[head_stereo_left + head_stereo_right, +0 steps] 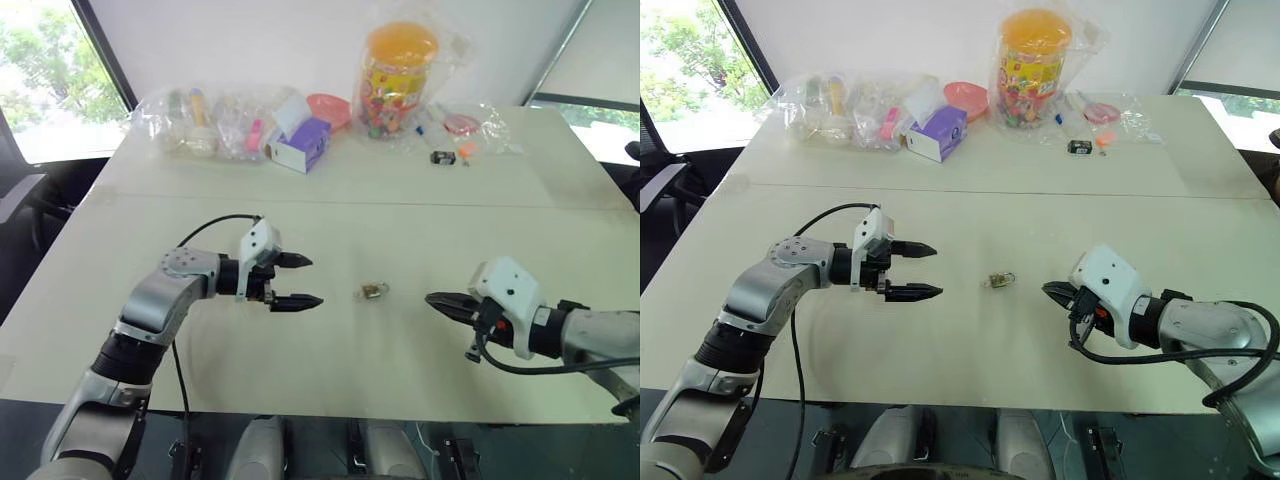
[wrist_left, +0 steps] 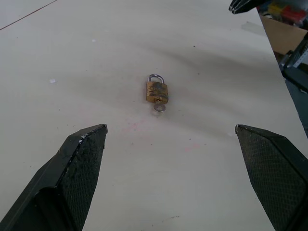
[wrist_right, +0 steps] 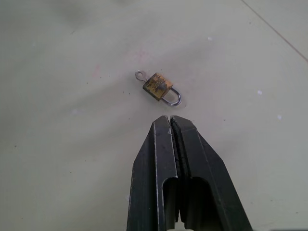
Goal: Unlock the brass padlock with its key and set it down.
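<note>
The brass padlock lies flat on the pale counter, at the centre of the near half, unheld and touching neither gripper. Its key sits in the keyhole at the base of the body, and the silvery shackle appears seated in the body. The left gripper hovers at the padlock's 9 o'clock, pointing toward it, near but apart; its fingers are spread wide and empty. The right gripper hovers at the padlock's 3 o'clock, also aimed at it, near but apart; its fingers are pressed together with nothing between them. At the far edge of the counter, from 11 o'clock to 1 o'clock of the padlock and well apart from it, stand clear plastic bags, a purple and white box, a pink dish and a tall jar with an orange lid.
</note>
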